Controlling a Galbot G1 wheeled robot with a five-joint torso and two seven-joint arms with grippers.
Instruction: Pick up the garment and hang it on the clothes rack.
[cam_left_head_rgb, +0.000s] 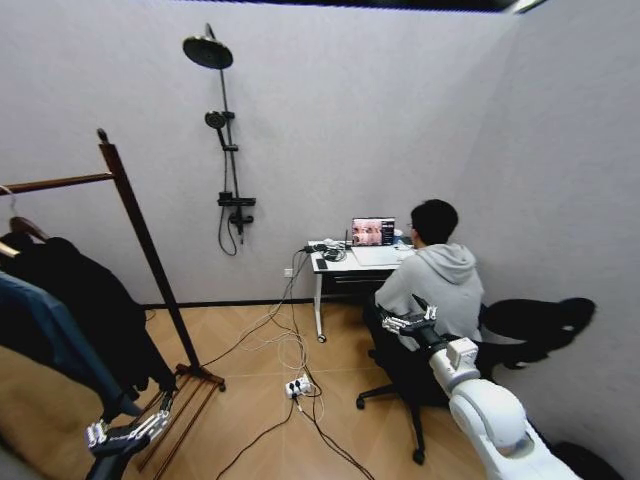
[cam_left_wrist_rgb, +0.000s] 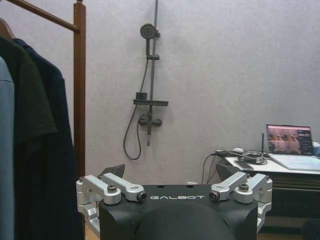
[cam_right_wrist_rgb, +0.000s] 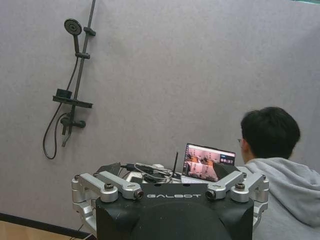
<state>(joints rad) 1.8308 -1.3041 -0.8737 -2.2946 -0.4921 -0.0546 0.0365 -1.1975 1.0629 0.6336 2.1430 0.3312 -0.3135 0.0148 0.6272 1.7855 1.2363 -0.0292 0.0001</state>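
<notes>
The clothes rack (cam_left_head_rgb: 140, 230) of dark reddish-brown wood stands at the left, and its post (cam_left_wrist_rgb: 79, 75) rises close by in the left wrist view. A long black garment (cam_left_head_rgb: 85, 295) hangs from its rail on a wooden hanger, next to a blue jacket (cam_left_head_rgb: 45, 345). The black cloth (cam_left_wrist_rgb: 30, 115) also hangs beside the post in the left wrist view. My left gripper (cam_left_head_rgb: 130, 430) (cam_left_wrist_rgb: 171, 172) is low, just in front of the rack's foot, open and holding nothing. My right gripper (cam_left_head_rgb: 410, 318) (cam_right_wrist_rgb: 167, 170) is open too, raised toward the seated person, also holding nothing.
A person in a grey hoodie (cam_left_head_rgb: 435, 285) sits on an office chair at a small desk (cam_left_head_rgb: 350, 262) with a laptop. Cables and a power strip (cam_left_head_rgb: 298, 385) lie on the wooden floor. A black shower pole (cam_left_head_rgb: 228, 150) is on the back wall. A dark shape (cam_left_head_rgb: 535, 325) lies against the right wall.
</notes>
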